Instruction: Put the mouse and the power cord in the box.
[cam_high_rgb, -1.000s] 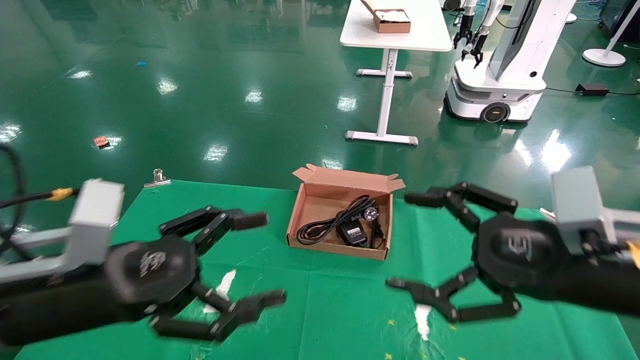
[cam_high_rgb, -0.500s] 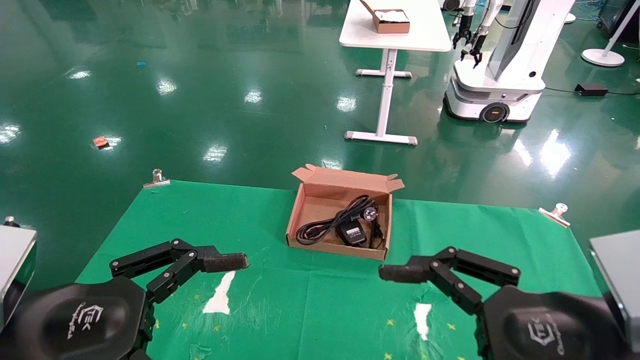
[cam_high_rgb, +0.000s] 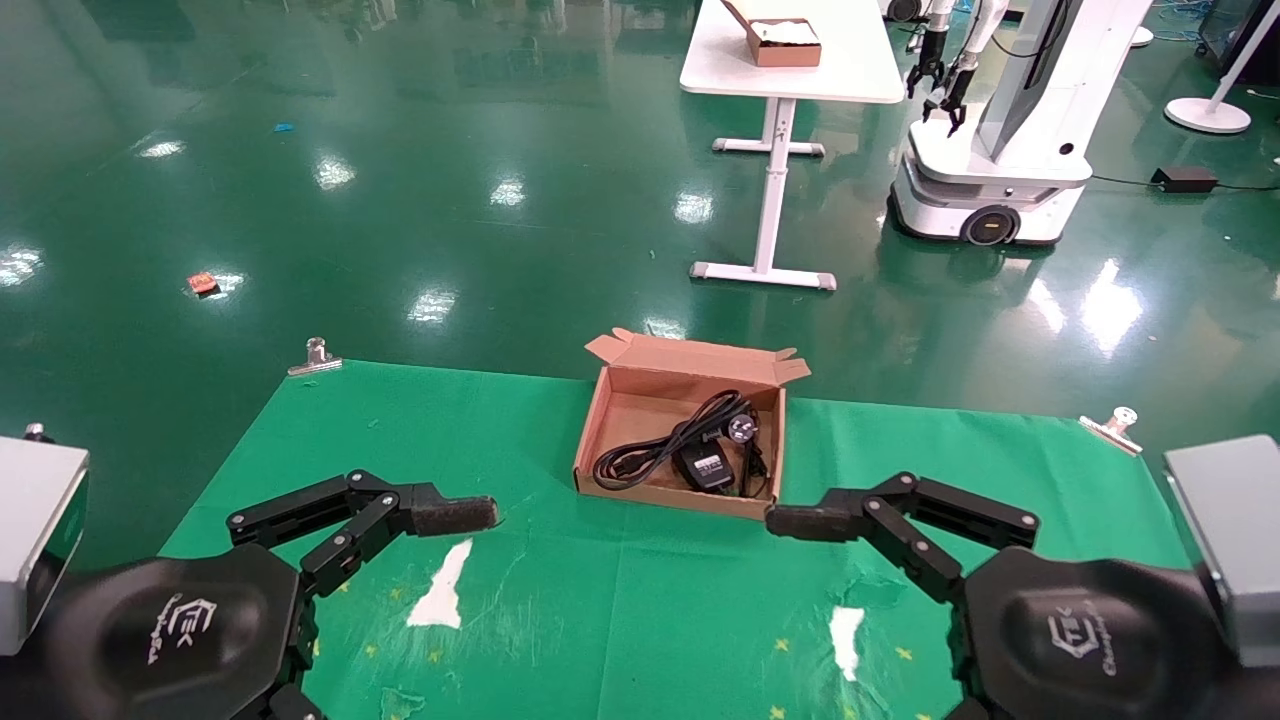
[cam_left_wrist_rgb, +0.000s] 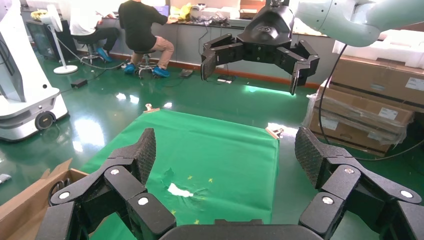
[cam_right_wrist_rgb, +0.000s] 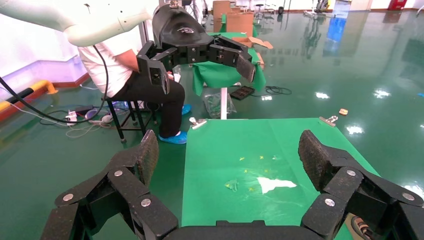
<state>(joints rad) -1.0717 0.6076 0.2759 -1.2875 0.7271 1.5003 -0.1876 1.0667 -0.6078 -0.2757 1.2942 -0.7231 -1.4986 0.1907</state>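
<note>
Centre of the head view, on the green-covered tabletop (cam_high_rgb: 330, 450): the box (cam_high_rgb: 592, 440), shallow brown cardboard, lid flap standing up at its far side and short side flaps splayed, so the top is clear for loading.

Contents, lying flat on the box floor:
- The power cord (cam_high_rgb: 650, 450), thick black cable in a loose coil toward the left of the box, its round-faced plug up at the right. Coiling keeps it within the walls.
- The mouse (cam_high_rgb: 706, 467), small and black, underside up with white label showing, just right of the coil and touching it. Its thin cable trails toward the right wall.

By the look of it both task items are already inside, and nothing of the task remains on the cloth.

Lower left of the head view: left pincer (cam_left_wrist_rgb: 222, 155), fingers spread wide and carrying nothing, held above the cloth near the front edge, well apart from the box.

Lower right of the head view: right pincer (cam_right_wrist_rgb: 230, 152), likewise spread wide and holding nothing, its upper fingertip near the box's front right corner but not touching. Both read as standing clear of the finished load.

Fixtures: metal clips (cam_high_rgb: 316, 356) at the far cloth corners, pinning it taut. White scuffs mark the cloth near the front.
</note>
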